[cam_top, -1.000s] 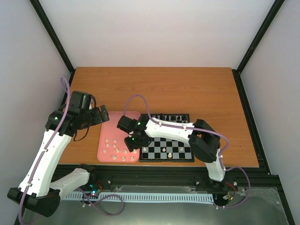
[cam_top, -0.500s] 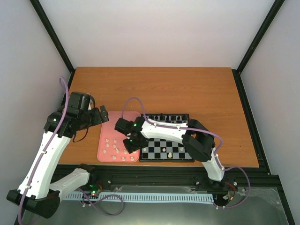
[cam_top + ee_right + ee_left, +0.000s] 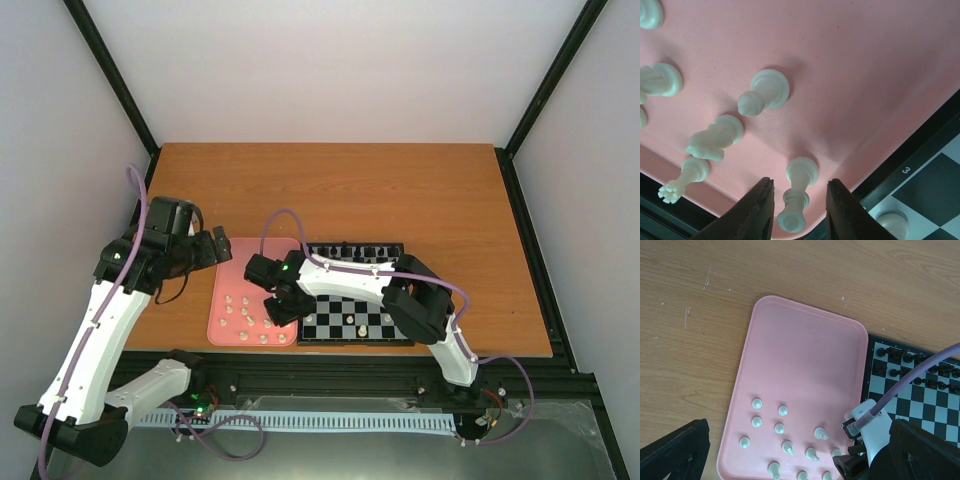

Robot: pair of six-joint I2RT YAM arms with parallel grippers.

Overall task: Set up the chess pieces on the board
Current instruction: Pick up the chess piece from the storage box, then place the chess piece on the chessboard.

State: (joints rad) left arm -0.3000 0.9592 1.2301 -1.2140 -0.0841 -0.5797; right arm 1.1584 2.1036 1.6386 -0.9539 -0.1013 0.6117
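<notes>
Several cream-white chess pieces (image 3: 782, 410) stand or lie in the near half of a pink tray (image 3: 800, 350), left of the board (image 3: 330, 322). Black pieces (image 3: 360, 250) line the board's far rows, and a few white ones (image 3: 362, 328) stand on its near squares. My right gripper (image 3: 800, 186) is low over the tray's near right corner. It is open, with its fingers (image 3: 757, 210) on either side of an upright white piece (image 3: 799, 192) and a gap on both sides. My left gripper (image 3: 800, 467) hangs open above the tray's left side, holding nothing.
The tray (image 3: 235, 270) and board lie side by side near the front edge of the wooden table (image 3: 330, 190). The right arm's purple cable (image 3: 920, 377) arches over the board's left edge. Black frame posts stand at the table's corners.
My right gripper has come down a little over the tray's corner, and its jaws have narrowed around the upright white piece. The left arm has barely moved.
</notes>
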